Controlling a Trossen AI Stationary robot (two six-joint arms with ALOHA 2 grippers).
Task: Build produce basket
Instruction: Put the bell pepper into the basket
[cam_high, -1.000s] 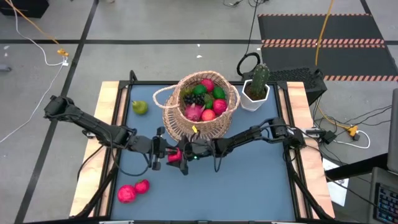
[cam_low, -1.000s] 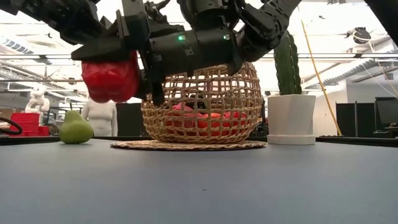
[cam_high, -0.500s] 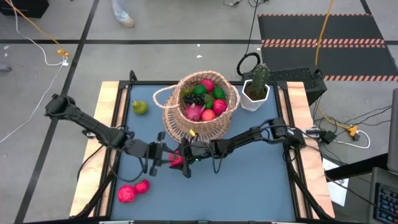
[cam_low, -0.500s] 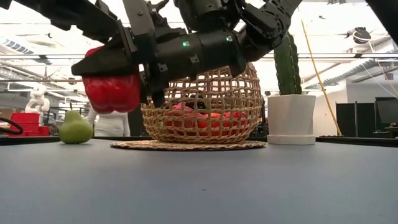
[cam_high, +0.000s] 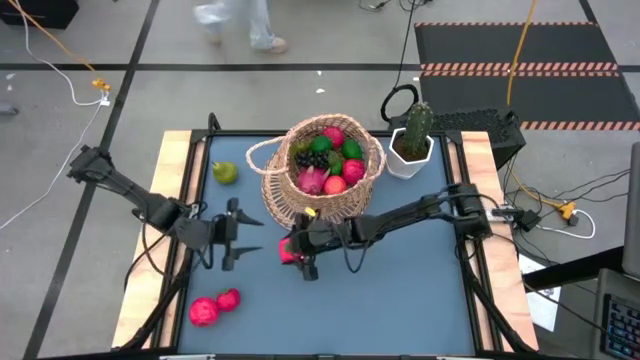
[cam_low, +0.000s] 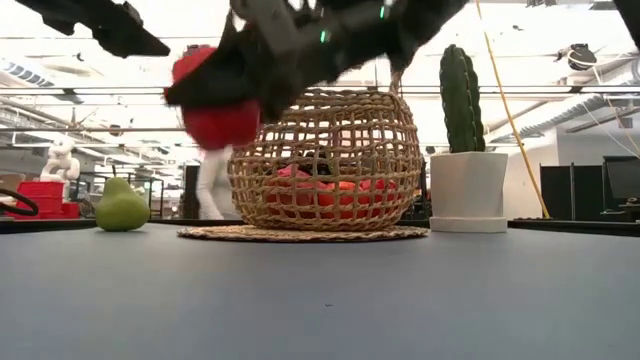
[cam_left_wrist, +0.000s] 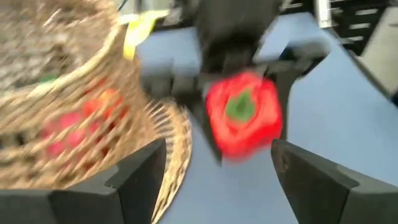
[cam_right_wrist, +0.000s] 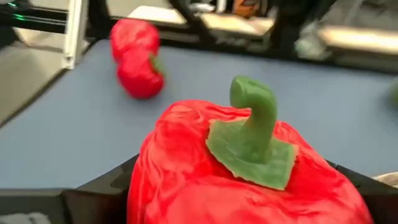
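Your basket sits at the table's far middle: round, tan, open wicker weave with a looped handle, on a flat woven base. From above you can count its load, roughly eight pieces: two pink-red apples, two green limes, a dark grape cluster, a pink dragon fruit, some more green. The low view shows only red shapes through the weave.

Just in front of the basket, your right gripper is clamped on a red pepper, held clear of the table. Its wrist camera gives you the detail: glossy, wrinkled red skin, a green cap and a curved green stem, with the dark fingers either side. The left wrist view looks at the same pepper stem-on.

Your left gripper hangs well left of the pepper, jaws apart, holding nothing; both its fingers frame empty air.

Loose on the blue-grey table you have three pieces: one yellow-green pear at the far left, and two red-pink fruits touching each other near the front left. The right wrist view catches those two as well.

A ribbed green cactus stands in a white hexagonal pot right of the basket.

A person's legs blur past on the floor beyond.
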